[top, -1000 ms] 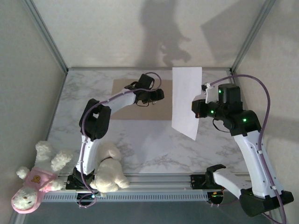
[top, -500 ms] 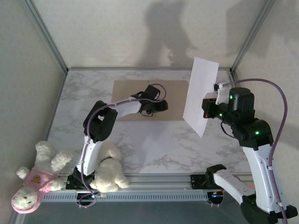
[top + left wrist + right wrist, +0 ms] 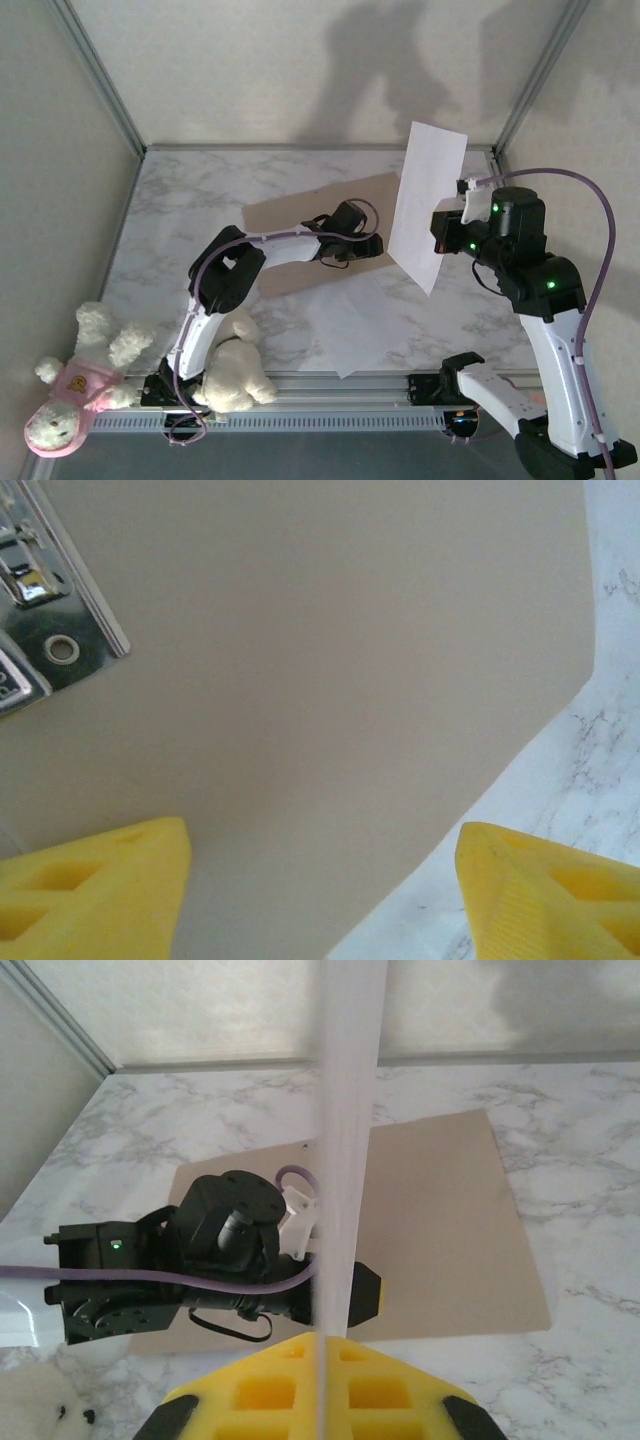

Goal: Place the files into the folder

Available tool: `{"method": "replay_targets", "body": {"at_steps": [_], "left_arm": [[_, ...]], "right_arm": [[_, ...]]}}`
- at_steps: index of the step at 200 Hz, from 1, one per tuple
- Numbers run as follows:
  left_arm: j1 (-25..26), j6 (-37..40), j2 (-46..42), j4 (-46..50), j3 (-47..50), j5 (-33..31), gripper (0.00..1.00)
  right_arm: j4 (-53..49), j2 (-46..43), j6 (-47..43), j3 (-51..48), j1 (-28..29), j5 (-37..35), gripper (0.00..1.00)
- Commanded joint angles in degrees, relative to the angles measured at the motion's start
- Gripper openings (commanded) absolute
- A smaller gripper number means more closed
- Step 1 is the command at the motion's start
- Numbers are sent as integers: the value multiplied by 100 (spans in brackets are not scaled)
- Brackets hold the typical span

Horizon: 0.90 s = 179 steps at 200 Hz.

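The folder (image 3: 300, 225) lies flat and askew on the marble surface (image 3: 180, 200), toward the far side. The left arm reaches across it, and the left hand (image 3: 366, 246) sits low over its right near edge. In the left wrist view this hand (image 3: 320, 900) is spread wide with nothing between its yellow fingers (image 3: 90, 890). One finger is over the tan board and the other is over bare marble just past the folder's edge. A metal clip (image 3: 45, 610) sits on the folder at the upper left of that view.

The right hand (image 3: 436, 240) is raised to the right of the folder and is clamped on a white sheet (image 3: 430, 200). The sheet stands nearly upright, off the surface. In the right wrist view it runs edge-on up the middle from between the closed fingers (image 3: 250, 1395).

A second sheet (image 3: 350, 325) lies flat on the surface just in front of the folder. Two plush toys (image 3: 70, 390) rest by the left arm's base.
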State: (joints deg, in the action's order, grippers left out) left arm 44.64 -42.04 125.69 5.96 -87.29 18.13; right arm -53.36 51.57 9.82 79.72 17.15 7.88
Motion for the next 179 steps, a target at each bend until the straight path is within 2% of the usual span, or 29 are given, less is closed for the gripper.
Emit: {"method": "replay_targets", "body": {"at_steps": [1, 58, 99, 128, 179], "left_arm": [[-26, 77, -117, 416, 201, -16, 71], [-234, 496, -1017, 914, 436, -149, 76], [-573, 531, -1939, 1053, 1336, -379, 76], [-997, 399, -2499, 849, 2182, -218, 74], [-1558, 448, -2468, 677, 2895, 58, 71]], "right_arm": [[141, -25, 105, 29, -6, 236, 0], [353, 90, 291, 43, -18, 556, 0], [731, 327, 395, -20, -26, 1226, 0], [1017, 746, 433, 28, -36, 1776, 0], [1398, 1486, 428, 148, -36, 2533, 0]]}}
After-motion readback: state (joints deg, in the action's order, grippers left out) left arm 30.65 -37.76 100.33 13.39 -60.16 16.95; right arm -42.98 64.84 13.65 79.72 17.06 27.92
